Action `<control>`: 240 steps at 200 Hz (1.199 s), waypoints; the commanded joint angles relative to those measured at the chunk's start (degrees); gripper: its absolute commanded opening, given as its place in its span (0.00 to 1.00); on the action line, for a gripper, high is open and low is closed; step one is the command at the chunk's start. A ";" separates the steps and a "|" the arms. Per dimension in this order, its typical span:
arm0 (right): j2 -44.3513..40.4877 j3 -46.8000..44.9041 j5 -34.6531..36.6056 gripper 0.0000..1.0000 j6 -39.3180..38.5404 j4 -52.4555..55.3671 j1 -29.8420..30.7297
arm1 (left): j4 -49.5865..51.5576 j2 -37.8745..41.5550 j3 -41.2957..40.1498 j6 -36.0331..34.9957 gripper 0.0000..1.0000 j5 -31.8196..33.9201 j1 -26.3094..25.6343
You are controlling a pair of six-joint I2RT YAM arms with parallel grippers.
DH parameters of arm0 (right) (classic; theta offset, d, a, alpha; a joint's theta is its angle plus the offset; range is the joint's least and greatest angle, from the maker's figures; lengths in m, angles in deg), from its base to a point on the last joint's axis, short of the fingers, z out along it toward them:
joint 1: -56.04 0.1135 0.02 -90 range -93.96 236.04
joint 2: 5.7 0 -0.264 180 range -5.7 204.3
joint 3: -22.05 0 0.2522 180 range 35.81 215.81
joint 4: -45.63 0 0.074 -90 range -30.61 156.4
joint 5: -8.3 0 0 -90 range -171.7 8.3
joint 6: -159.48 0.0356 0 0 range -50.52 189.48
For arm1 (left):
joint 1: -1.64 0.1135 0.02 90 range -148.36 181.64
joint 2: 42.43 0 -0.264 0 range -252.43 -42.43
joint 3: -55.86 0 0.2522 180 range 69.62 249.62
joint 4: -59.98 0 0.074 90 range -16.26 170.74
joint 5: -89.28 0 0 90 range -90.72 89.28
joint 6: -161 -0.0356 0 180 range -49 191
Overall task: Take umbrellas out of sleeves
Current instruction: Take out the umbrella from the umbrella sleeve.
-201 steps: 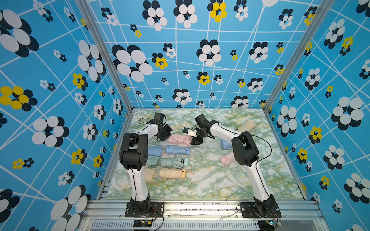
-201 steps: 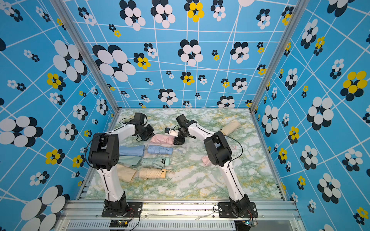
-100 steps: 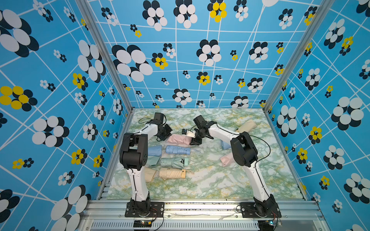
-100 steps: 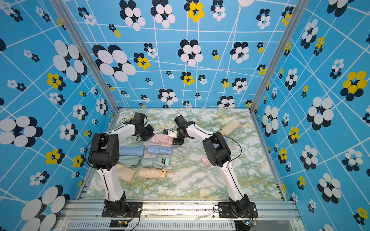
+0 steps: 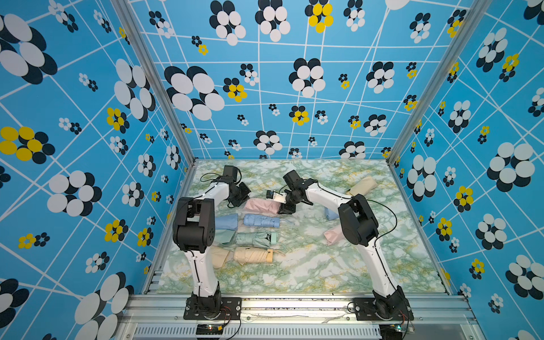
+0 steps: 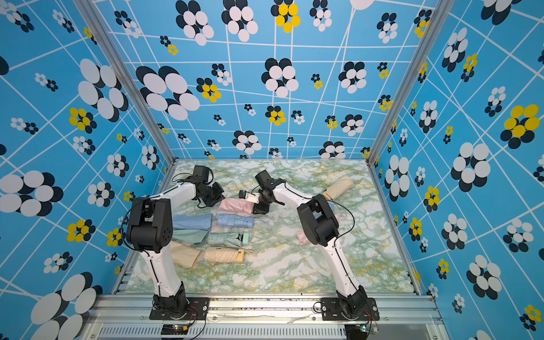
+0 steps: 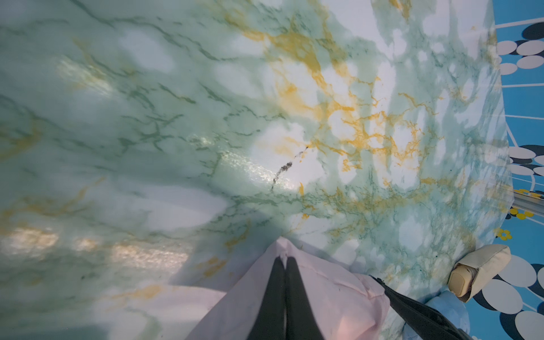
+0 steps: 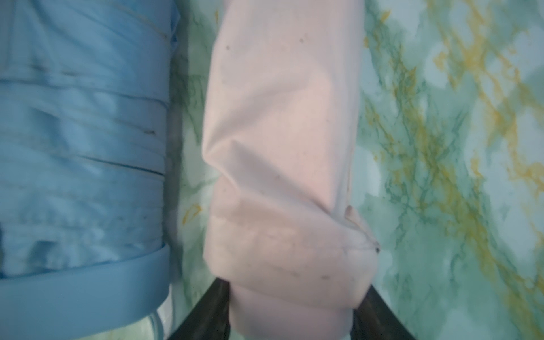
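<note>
A pink sleeve with its umbrella inside lies at the back of the table between both arms. My left gripper is shut on the closed tip of that pink sleeve. My right gripper is shut on the pink umbrella at the sleeve's open end, one finger on each side. The sleeve's hem sits just ahead of those fingers. Beside it lies a bare blue umbrella.
Near the left arm lie a blue sleeve, a mint sleeve with a mint umbrella, and a beige sleeve with a beige umbrella. To the right lie sleeved beige, blue and pink ones.
My right gripper has shifted slightly left along the pink bundle and narrowed onto its end. The left arm has moved slightly left and up.
</note>
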 commanded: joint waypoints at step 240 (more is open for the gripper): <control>-1.23 -2.38 0.44 0.41 -2.34 0.89 0.65 | 4.24 4.44 -1.84 -5.17 0.00 3.72 3.78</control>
